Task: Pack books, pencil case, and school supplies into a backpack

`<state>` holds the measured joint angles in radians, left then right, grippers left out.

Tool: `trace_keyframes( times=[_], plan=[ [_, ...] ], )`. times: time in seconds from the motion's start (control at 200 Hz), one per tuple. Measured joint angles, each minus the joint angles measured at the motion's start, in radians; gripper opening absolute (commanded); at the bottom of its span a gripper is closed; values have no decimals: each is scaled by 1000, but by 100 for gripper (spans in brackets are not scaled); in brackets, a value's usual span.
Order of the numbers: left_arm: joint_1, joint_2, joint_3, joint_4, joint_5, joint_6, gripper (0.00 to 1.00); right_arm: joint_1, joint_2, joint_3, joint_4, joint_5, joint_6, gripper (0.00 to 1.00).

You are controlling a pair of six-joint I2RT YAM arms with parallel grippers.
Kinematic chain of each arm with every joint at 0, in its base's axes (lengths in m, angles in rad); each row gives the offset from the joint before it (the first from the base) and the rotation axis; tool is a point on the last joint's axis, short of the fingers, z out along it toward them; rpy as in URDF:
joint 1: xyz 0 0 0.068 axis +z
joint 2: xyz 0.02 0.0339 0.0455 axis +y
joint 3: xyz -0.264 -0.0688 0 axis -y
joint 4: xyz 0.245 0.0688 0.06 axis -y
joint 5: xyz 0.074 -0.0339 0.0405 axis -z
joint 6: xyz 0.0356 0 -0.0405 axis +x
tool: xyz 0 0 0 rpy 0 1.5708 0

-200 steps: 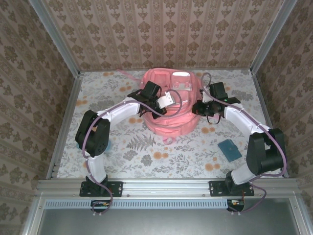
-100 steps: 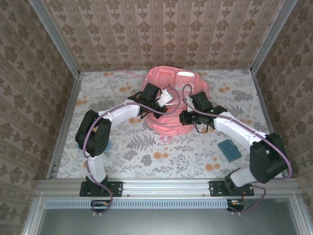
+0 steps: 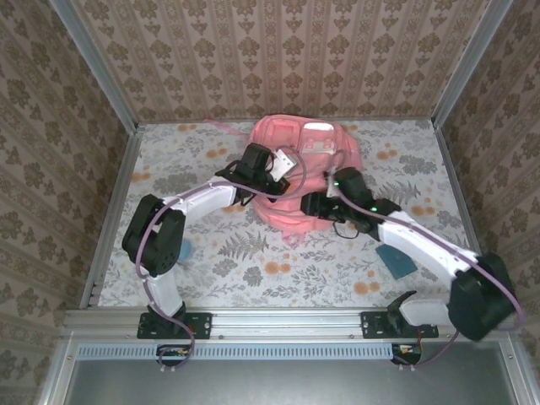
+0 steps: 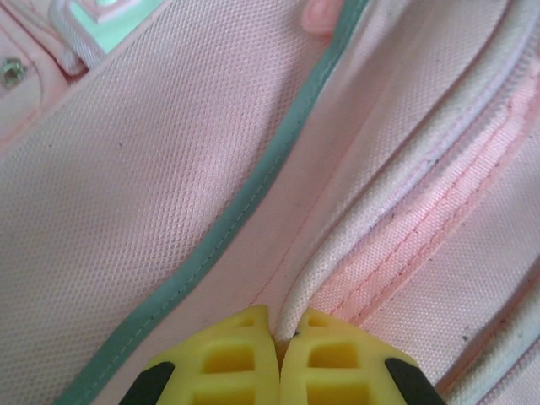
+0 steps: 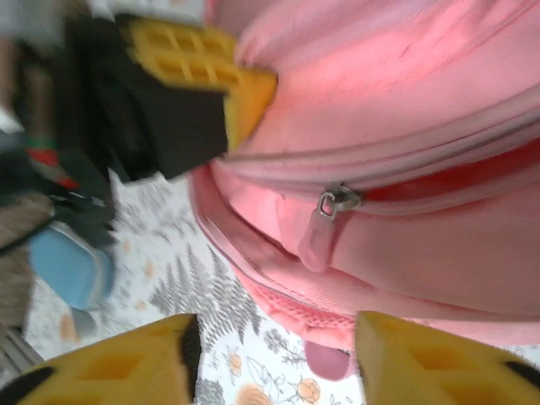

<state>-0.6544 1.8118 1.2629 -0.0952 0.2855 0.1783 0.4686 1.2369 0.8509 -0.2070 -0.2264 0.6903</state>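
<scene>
The pink backpack (image 3: 308, 160) lies at the table's middle back. My left gripper (image 3: 292, 167) is on its top; in the left wrist view the yellow fingers (image 4: 278, 325) are shut on a pale piped edge (image 4: 354, 245) beside the teal stripe (image 4: 253, 194). My right gripper (image 3: 311, 204) is at the backpack's near side, open (image 5: 270, 354), with a zipper pull (image 5: 325, 224) just beyond its fingers. Two things lie on the table: a teal flat square (image 3: 395, 257) and a light-blue item (image 5: 72, 266). They look like a book and the pencil case.
The flowered tabletop (image 3: 278, 266) stretches in front of the backpack. Patterned walls and metal posts close in the back and sides. The left arm's elbow (image 3: 156, 232) stands over the light-blue item (image 3: 183, 251). A pink strap (image 3: 221, 128) trails off the backpack's back left.
My right arm has swung left from the backpack's right side to its near front, and its gripper has opened. The left gripper stays shut on the backpack, which has shifted slightly.
</scene>
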Motion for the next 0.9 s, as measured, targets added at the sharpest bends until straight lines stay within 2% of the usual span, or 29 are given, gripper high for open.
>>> trace_keyframes(
  times=[0.14,0.32,0.615,0.73,0.9],
  plan=[
    [9,-27,-32,37,19,0,0,-129,-110,-26,4,-16,150,67],
    [14,-54,-49,41,48,0,0,-174,-29,-14,25,-87,273,66],
    [14,-58,-59,44,69,1,0,-178,135,24,121,-157,372,44],
    [14,-59,-59,44,71,1,0,-179,140,29,143,-160,387,44],
    [14,-60,-59,44,71,1,0,-179,156,32,166,-166,399,37]
  ],
)
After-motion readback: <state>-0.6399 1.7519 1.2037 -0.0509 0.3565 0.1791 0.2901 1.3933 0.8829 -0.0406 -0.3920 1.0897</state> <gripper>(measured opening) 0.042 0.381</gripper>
